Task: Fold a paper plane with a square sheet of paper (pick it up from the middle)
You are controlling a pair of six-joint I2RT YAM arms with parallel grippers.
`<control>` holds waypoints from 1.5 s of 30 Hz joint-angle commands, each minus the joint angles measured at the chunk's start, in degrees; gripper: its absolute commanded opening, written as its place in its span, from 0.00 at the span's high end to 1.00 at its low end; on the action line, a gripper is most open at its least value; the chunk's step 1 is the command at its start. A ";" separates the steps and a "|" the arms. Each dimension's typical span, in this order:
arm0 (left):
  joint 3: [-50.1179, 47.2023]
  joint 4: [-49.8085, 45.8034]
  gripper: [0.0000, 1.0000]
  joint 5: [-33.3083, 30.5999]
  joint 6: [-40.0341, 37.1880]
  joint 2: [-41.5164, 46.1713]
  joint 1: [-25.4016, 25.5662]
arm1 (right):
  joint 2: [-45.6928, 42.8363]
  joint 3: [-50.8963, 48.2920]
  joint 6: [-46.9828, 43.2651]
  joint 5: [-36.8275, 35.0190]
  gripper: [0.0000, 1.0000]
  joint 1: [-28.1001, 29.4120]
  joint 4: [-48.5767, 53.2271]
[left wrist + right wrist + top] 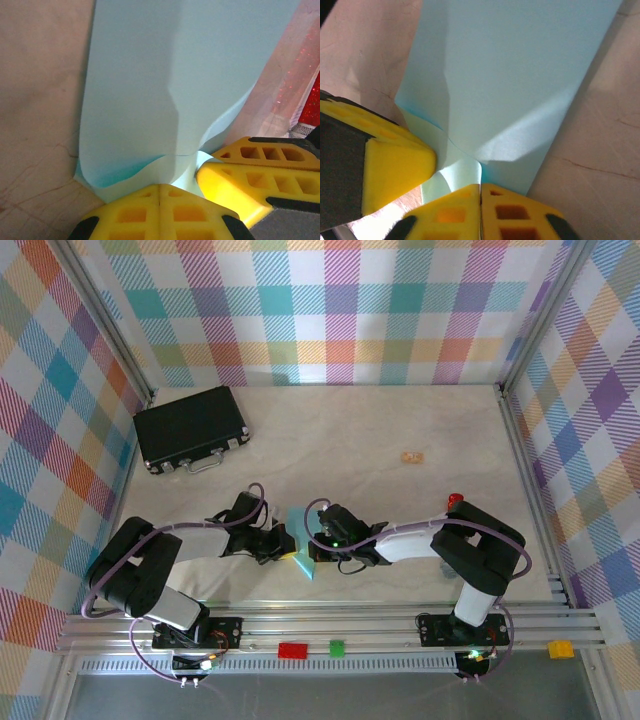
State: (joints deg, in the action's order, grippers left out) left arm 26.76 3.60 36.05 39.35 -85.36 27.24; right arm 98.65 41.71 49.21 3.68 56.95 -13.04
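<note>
2 tools, 1 sheet between them

The left tool and the right tool, the left pressed shut and the right slightly open, pinch the square sheet of paper at the near middle of the desk. The sheet runs 12-to-6, with the left tool at its 9 o'clock and the right at 3, equally near.

A black case lies back-left, a tan scrap well apart.

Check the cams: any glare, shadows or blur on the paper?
Left wrist: paper has its left half shaded, with a red speckled glow at the far right. Right wrist: bright patch low on the paper, with shadow on its left. Top: sharp, evenly lit.
</note>
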 commanded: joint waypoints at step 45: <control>-2.07 -3.19 1.00 -4.86 -0.47 -0.10 0.51 | -2.59 6.72 7.63 13.05 1.00 3.66 10.18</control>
State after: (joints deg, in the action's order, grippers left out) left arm 25.85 4.69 34.94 38.76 -84.33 27.35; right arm 97.32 47.37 56.16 15.03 60.38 -1.17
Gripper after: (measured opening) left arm 0.050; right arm 0.059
